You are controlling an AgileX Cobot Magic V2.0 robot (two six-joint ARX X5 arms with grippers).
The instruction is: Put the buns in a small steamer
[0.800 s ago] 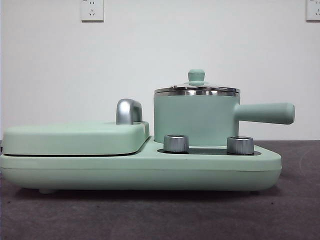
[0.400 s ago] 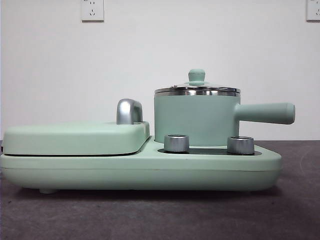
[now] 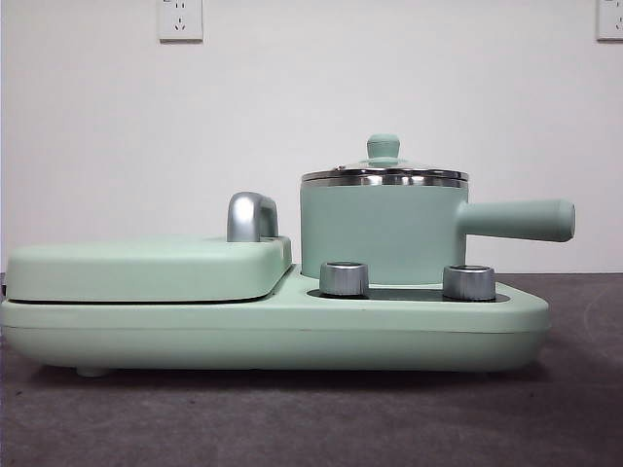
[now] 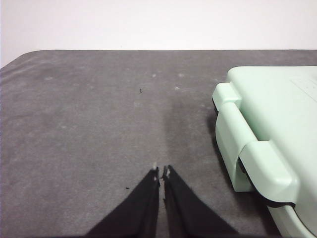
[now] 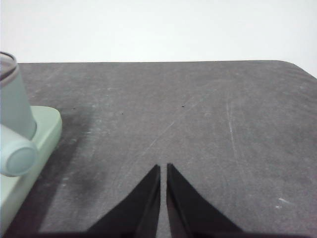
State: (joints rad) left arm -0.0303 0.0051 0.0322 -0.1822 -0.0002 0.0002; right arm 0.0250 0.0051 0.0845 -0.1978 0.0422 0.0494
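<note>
We are at the end: our left gripper [image 4: 162, 173] and right gripper [image 5: 163, 169] both wait over bare tabletop [image 4: 89, 124], jaws clenched on nothing. The small steamer [image 3: 380, 233] sits lidded on its mint-green base [image 3: 292, 336]; no buns are in view. The glass lid [image 3: 383, 161] can stay on. Only the right gripper has moved since the earlier frames.

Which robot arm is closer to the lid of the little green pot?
Probably the right. The right gripper sits beside the small steamer and its handle. The left gripper is by the flat griddle, farther from the lid. Both are shut and hold nothing. No buns show.
</note>
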